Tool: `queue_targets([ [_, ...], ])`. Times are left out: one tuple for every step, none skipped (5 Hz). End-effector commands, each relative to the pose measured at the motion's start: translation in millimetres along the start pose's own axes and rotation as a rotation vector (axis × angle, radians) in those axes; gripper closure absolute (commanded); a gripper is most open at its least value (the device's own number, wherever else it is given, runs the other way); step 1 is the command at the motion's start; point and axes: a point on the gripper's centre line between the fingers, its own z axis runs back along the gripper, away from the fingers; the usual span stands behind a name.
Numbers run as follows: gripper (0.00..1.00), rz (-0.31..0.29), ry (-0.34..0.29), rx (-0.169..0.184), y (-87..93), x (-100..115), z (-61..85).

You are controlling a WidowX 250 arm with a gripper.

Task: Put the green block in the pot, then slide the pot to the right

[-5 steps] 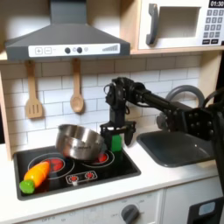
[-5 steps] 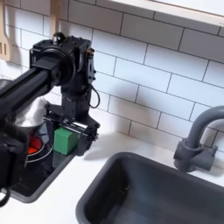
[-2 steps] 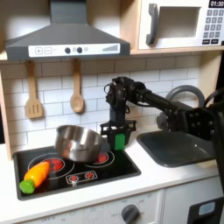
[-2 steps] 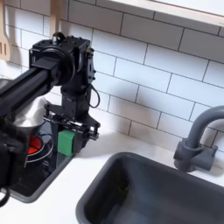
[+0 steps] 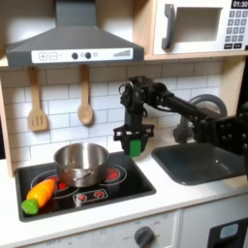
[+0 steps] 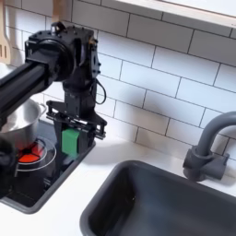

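Half of the green block (image 6: 69,141) I see is hidden between the fingers of the gripper (image 6: 70,146), clamped on it, frame centre-left; pot (image 5: 79,163) lower left, carrot (image 5: 41,193) beside.

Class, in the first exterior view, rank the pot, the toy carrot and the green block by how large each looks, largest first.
1. The pot, clearly largest.
2. The toy carrot.
3. The green block, smallest, held in the gripper and partly hidden by its fingers, so its full size is unsure.
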Motion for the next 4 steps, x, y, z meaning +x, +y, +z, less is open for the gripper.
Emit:
queue_targets([
  [1.00,-0.019,-0.042,-0.005,1.9,-1.7,20.2],
  [1.00,-0.013,-0.042,-0.006,6.0,-9.1,24.5],
  [1.00,-0.005,-0.085,0.008,13.7,-13.8,40.5],
  [1.00,-0.010,-0.095,0.028,20.5,-19.4,46.6],
])
